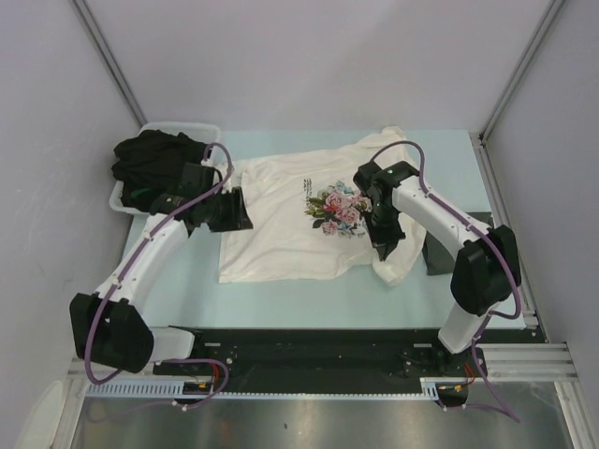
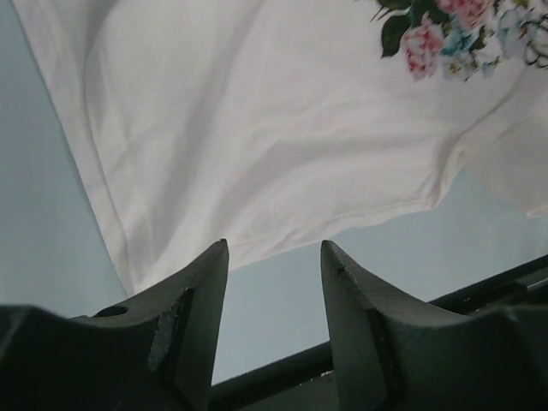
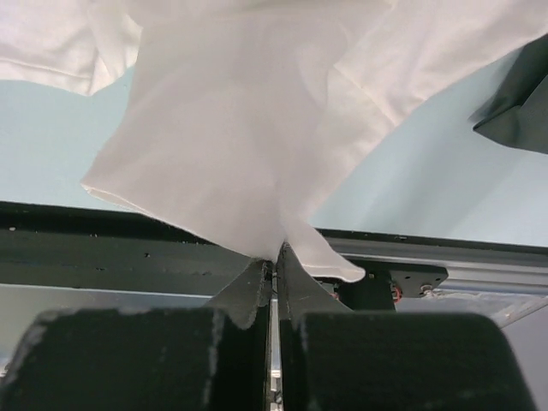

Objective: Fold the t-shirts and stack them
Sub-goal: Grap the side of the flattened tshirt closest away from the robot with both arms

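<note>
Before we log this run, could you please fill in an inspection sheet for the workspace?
Surface: pale teal table.
Job's things: white tee spread mid-table, rose print up; black tees heaped far left; grey tee lying at right.
Clutter: white tub holding the black tees.
Grippers: left gripper open, empty, at the white tee's left edge; right gripper shut on a pinch of the white tee's right side.
Cables: purple cables loop along both arms.
Surroundings: pale walls, metal posts.
</note>
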`<action>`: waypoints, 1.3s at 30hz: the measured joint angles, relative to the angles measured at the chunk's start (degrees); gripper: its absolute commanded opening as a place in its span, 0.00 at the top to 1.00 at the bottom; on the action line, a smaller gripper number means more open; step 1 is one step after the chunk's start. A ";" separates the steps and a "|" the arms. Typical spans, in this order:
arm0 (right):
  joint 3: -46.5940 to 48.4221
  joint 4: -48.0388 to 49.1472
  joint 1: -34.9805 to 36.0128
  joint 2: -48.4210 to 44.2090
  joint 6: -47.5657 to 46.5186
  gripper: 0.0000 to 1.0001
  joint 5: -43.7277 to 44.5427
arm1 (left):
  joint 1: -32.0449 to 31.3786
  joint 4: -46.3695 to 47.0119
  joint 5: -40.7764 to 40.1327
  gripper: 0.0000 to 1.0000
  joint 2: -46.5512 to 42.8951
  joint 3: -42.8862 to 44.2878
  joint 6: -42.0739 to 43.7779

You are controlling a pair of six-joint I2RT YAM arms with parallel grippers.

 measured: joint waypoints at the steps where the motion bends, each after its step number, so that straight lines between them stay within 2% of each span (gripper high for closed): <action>1: 0.39 -0.02 -0.04 0.31 -0.09 1.00 0.15 | 0.00 -0.22 -0.74 0.46 -0.83 -1.55 -0.46; 6: 1.97 -0.04 -1.22 1.70 -0.79 1.00 1.18 | 0.00 -1.27 -4.83 0.43 -4.98 -10.10 -3.80; 11: 2.91 -0.04 -2.89 1.77 -1.57 1.00 1.33 | -0.02 -1.09 -8.20 0.41 -5.57 -14.21 -6.80; 26: 2.93 -0.07 -3.91 1.75 -2.23 1.00 0.98 | -0.04 1.03 -15.37 0.40 0.42 -17.62 -12.96; 39: 2.91 -0.07 -4.63 1.38 -2.58 1.00 0.33 | -0.04 1.22 -19.93 0.40 1.46 -22.01 -15.91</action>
